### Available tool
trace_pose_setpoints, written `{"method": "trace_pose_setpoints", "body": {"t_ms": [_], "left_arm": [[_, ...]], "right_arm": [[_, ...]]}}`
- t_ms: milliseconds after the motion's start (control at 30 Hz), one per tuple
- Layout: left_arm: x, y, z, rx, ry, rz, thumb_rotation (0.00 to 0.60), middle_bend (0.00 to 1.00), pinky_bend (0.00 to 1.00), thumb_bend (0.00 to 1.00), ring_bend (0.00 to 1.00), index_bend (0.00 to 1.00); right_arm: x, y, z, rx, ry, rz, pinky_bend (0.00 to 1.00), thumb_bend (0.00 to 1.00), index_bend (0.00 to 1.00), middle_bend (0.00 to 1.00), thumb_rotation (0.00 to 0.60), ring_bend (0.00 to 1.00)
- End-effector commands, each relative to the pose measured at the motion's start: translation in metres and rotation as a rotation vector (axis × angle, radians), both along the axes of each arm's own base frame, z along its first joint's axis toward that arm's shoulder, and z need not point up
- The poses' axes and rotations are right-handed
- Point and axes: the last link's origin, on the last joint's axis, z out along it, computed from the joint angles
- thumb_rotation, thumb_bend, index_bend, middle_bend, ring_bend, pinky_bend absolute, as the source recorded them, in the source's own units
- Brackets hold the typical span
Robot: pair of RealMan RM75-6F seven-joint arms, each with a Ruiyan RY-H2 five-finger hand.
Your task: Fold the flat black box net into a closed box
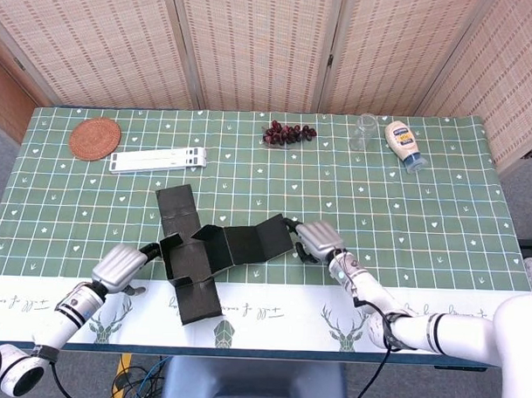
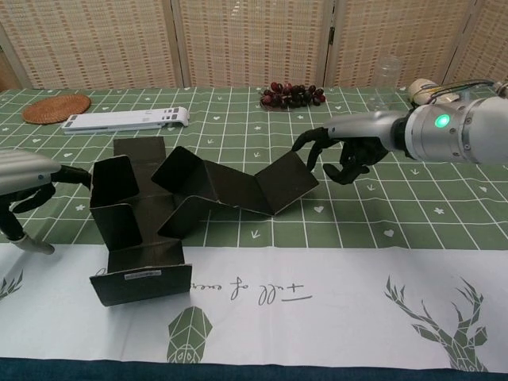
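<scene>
**A:** On the bench [image 1: 441, 196], near the front edge, the black box net [image 1: 213, 250] was maybe a third folded, by my read. Left portion had panels stood up into a rough open cell; the right-hand strip lay in a shallow zigzag, not wrapped round. One flap lay flat toward the back, another toward the front edge, its end panel standing up with a pale label on it.

**B:** Hands?

**A:** Left hand [image 2: 24, 178] was at the left wall of that cell, fingertips touching or just beside it. Couldn't tell whether it was pinching or only bracing; fingers looked loosely curled. Right hand [image 2: 343, 155] was at the far right end of the strip, fingers curled, tips at the raised edge of the end panel. Gripping or just nudging, I couldn't tell.

**B:** What's left?

**A:** Most of it, I'd say. Strip had to come round to close the walls, then front and back flaps tucked. Nothing closed.

**B:** Containers?

**A:** Half-formed cell was empty, nothing inside. Clear glass [image 1: 364, 131] at the back right looked empty too. Squeeze bottle [image 1: 404, 144] lay on its side just beside it, cap on; contents not visible. Grapes [image 1: 288, 132], woven coaster [image 1: 95, 138] and a white stand [image 1: 158, 160] sat loose on the bench, well apart from the net.
</scene>
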Motion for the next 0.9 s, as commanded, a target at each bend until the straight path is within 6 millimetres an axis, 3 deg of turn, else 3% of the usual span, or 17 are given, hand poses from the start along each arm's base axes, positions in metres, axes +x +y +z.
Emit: {"method": "trace_pose_setpoints", "body": {"t_ms": [33, 167, 300, 500, 667, 900], "left_arm": [[-0.002, -0.003, 0.004, 0.009, -0.007, 0.002, 0.600, 0.23, 0.86, 0.14, 0.77, 0.22], [-0.003, -0.006, 0.010, 0.026, -0.025, 0.010, 0.600, 0.23, 0.86, 0.14, 0.77, 0.21], [-0.004, -0.008, 0.021, 0.055, -0.059, 0.021, 0.600, 0.23, 0.86, 0.14, 0.76, 0.20], [-0.007, -0.013, 0.039, 0.100, -0.098, 0.040, 0.600, 0.23, 0.86, 0.14, 0.75, 0.19], [-0.011, -0.015, 0.052, 0.139, -0.123, 0.057, 0.600, 0.23, 0.86, 0.14, 0.74, 0.19], [-0.016, -0.019, 0.065, 0.213, -0.171, 0.040, 0.600, 0.22, 0.79, 0.14, 0.52, 0.19]], "right_arm": [[-0.009, -0.001, 0.007, -0.021, 0.012, -0.016, 1.00, 0.43, 0.07, 0.22, 0.600, 0.83], [-0.016, -0.003, 0.015, -0.052, 0.032, -0.016, 1.00, 0.19, 0.02, 0.19, 0.600, 0.83], [-0.016, -0.004, 0.022, -0.082, 0.030, -0.003, 1.00, 0.06, 0.00, 0.12, 0.600, 0.82], [-0.005, -0.003, 0.034, -0.127, 0.016, 0.046, 1.00, 0.05, 0.00, 0.07, 0.600, 0.81], [0.017, -0.001, 0.027, -0.116, 0.056, 0.141, 1.00, 0.05, 0.00, 0.07, 0.600, 0.80], [0.051, -0.003, 0.006, -0.080, 0.202, 0.268, 1.00, 0.05, 0.00, 0.07, 0.600, 0.80]]}}
